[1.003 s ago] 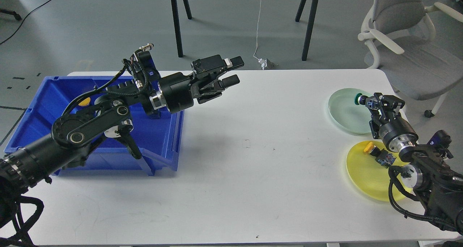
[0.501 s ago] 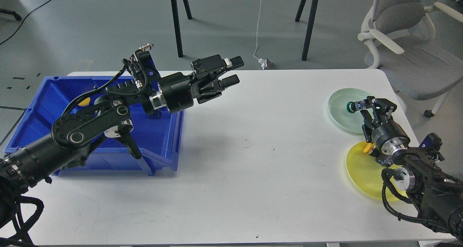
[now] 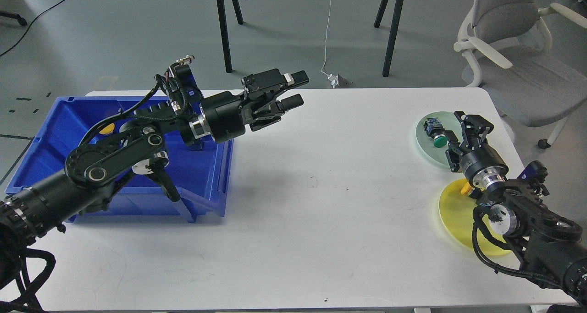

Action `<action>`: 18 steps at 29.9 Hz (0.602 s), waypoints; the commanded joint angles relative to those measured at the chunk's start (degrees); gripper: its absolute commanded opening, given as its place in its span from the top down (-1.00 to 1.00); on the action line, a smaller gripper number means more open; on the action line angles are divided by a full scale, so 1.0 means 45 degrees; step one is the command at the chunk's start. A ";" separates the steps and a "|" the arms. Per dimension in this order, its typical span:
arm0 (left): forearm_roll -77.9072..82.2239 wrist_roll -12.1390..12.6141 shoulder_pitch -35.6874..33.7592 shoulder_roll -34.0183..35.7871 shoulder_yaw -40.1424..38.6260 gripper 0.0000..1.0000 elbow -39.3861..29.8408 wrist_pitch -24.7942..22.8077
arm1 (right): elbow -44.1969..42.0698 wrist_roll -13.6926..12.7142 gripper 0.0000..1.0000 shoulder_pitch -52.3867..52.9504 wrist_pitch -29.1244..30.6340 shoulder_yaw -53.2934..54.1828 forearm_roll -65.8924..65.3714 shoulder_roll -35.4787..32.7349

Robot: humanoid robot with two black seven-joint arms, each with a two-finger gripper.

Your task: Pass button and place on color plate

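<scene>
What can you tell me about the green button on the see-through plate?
The green button is small, with a round, shiny green cap at one end and a dark, boxy blue-black body behind it. It looks like plastic. It lies tipped on its side, cap pointing toward the camera, on the pale green see-through plate near the table's far right. The right gripper sits just beside it, apparently not gripping it.

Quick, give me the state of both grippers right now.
Left gripper: open, holding nothing, raised above the table.
Right gripper: open, empty, beside the green button lying on the green plate.
</scene>
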 commanded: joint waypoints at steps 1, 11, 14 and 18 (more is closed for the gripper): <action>-0.1678 0.0001 -0.0019 0.0353 -0.0278 -0.59 0.0309 0.0001 | 0.2030 0.0000 -0.31 -0.0049 0.0032 0.0919 0.0894 -0.0201; -0.3794 0.0001 -0.0039 0.2306 -0.2309 -0.61 0.1946 0.0001 | 0.6387 0.0000 -0.61 0.0868 0.0891 0.1918 0.1014 -0.0572; -0.3833 0.0001 -0.0078 0.2365 -0.2408 -0.61 0.2886 0.0001 | 0.6802 0.0000 -0.94 0.1395 0.0872 0.1879 0.1014 -0.0592; -0.4067 0.0001 0.0350 0.2542 -0.2427 -0.62 0.2927 0.0001 | 0.6763 0.0000 -0.97 0.1455 0.0872 0.1840 0.1014 -0.0515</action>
